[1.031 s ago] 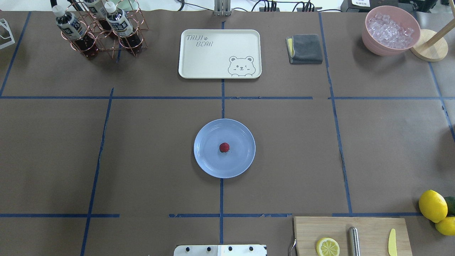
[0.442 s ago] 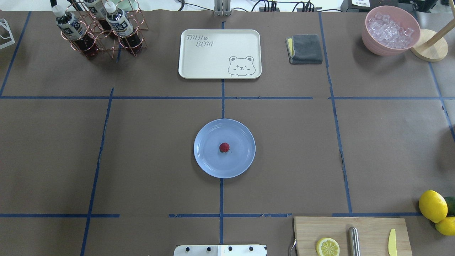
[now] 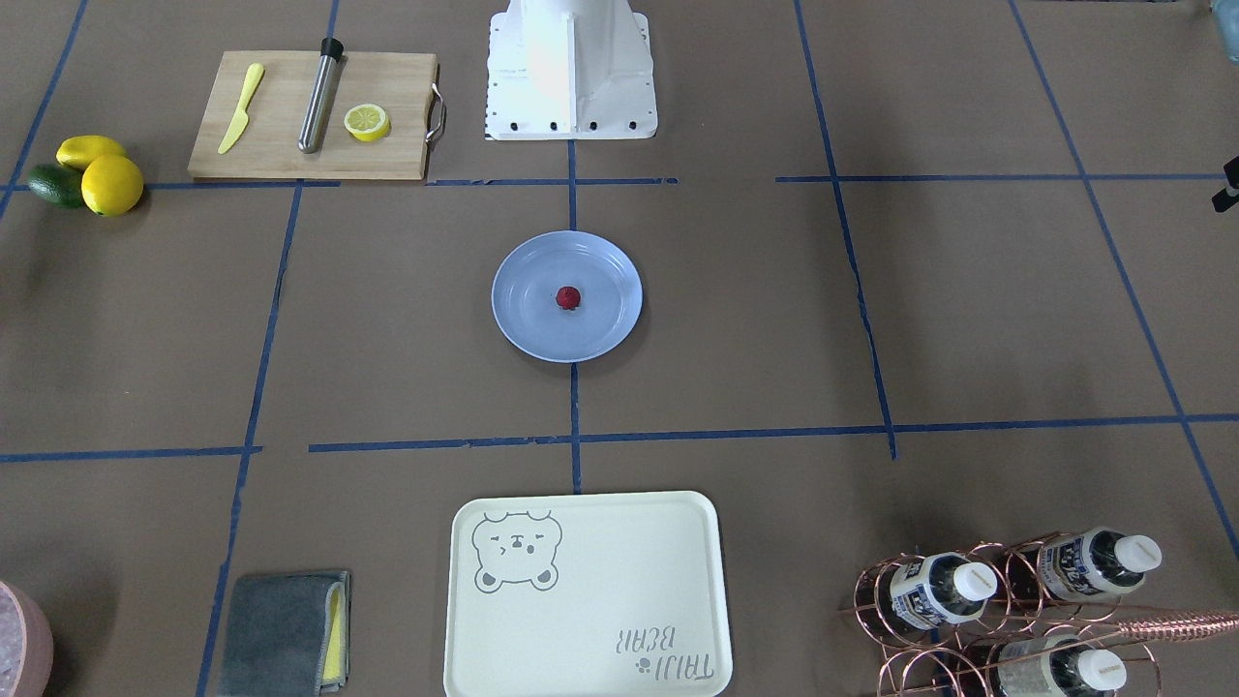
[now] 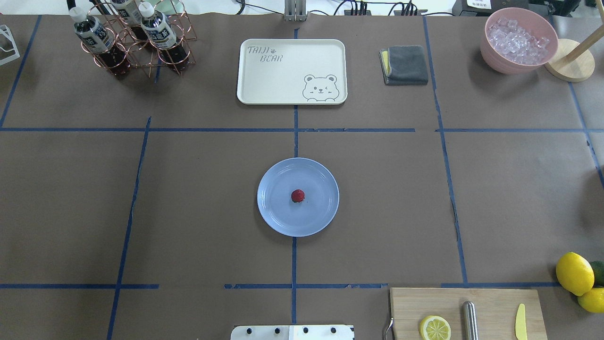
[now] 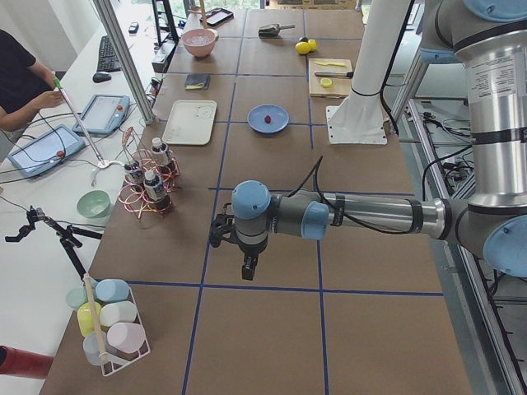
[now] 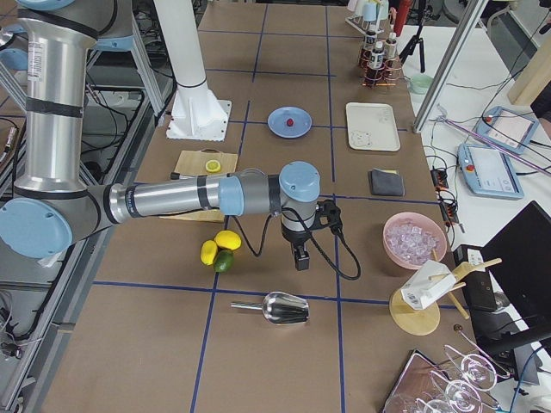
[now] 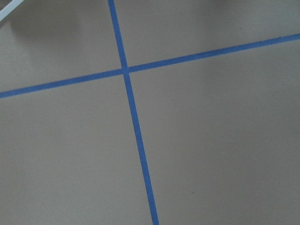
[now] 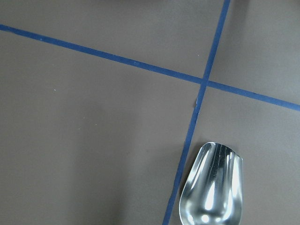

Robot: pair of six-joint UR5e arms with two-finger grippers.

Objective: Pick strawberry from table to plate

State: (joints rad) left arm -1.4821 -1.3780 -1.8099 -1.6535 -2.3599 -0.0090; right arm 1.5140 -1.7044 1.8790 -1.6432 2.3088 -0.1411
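The small dark-red strawberry [image 4: 297,195] lies near the middle of the round light-blue plate [image 4: 278,212], at the centre of the brown table [image 4: 188,198]. The front-facing view shows the same: strawberry [image 3: 568,297] on the plate [image 3: 528,319]. Neither arm reaches into the overhead view, and only the left one just shows at the right edge of the front-facing view. In the exterior left view my left gripper [image 5: 249,267] hangs over bare table far from the plate [image 5: 277,123]. In the exterior right view my right gripper [image 6: 299,258] points down near the lemons, also far from the plate [image 6: 277,126]. I cannot tell whether either gripper is open or shut.
A cream bear tray [image 4: 291,71], a folded grey cloth [image 4: 405,64], a copper bottle rack [image 4: 132,40] and a pink ice bowl [image 4: 518,40] line the far side. A cutting board [image 4: 467,311] and lemons [image 4: 574,273] sit near right. A metal scoop [image 8: 213,187] lies below the right wrist.
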